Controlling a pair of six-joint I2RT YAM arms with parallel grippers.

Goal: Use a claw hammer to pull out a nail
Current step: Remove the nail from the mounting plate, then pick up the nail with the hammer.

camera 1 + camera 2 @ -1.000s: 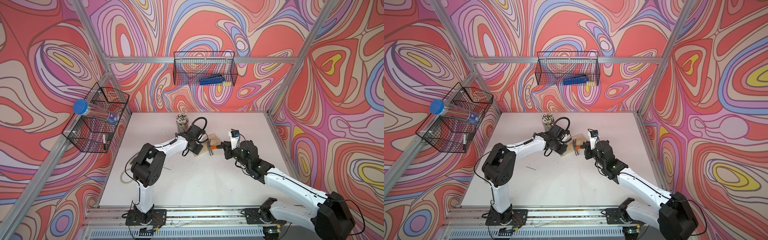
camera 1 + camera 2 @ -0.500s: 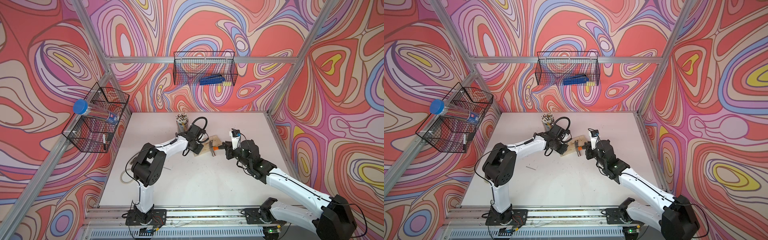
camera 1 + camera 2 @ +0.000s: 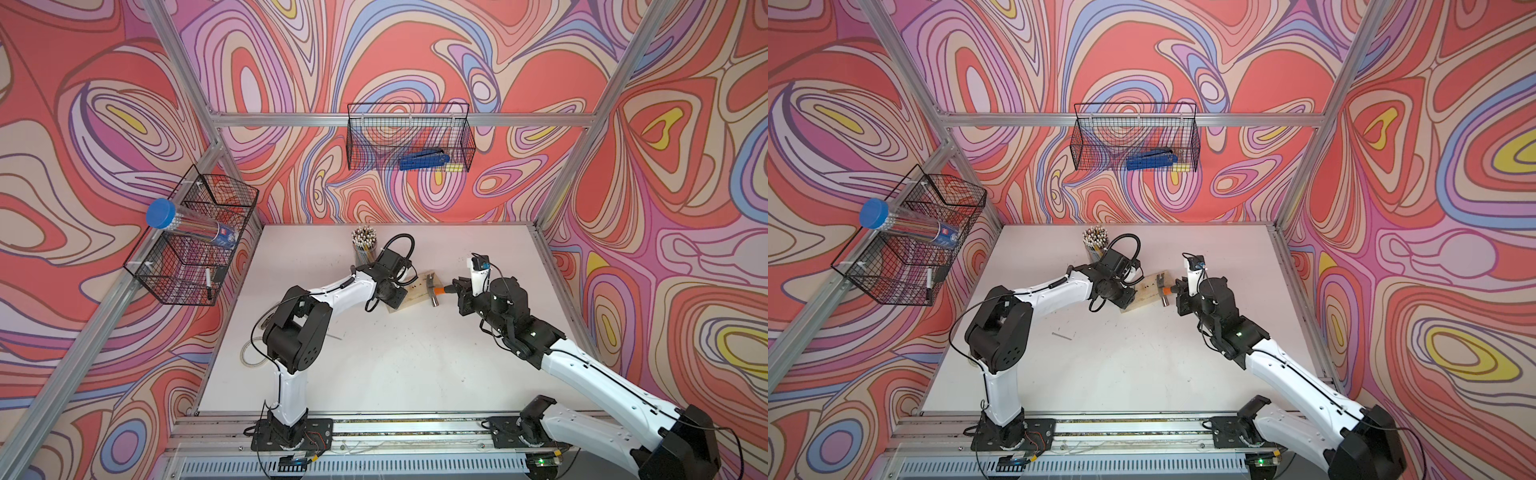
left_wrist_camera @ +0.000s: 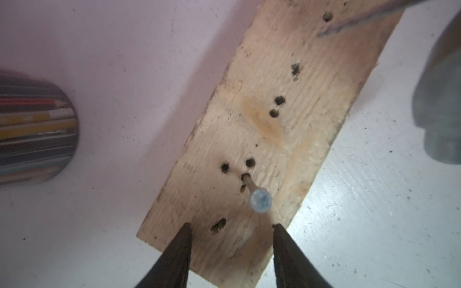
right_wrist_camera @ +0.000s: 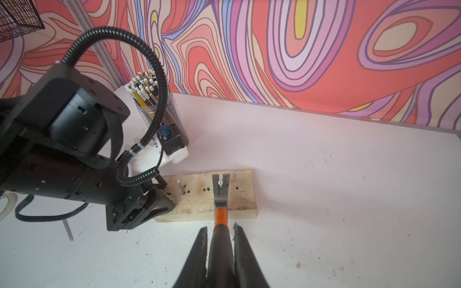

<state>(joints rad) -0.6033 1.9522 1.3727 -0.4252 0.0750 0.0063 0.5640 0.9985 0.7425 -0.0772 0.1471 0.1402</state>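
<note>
A pale wooden block with several holes lies mid-table. The claw hammer lies across it, its forked claw around a small nail. My right gripper is shut on the black part of the orange and black handle. A second nail stands out of the block near its other end. My left gripper stands open there, fingertips apart over that end of the block. The hammer's head is a blur at the left wrist view's edge.
A cup of pencils stands just behind the left wrist. A loose nail lies on the table in front of the left arm. The back-wall wire basket holds a blue tool. A left-wall basket carries a blue-capped tube.
The right gripper and the hammer have shifted slightly to the right. The left arm has stayed at the block's end.
</note>
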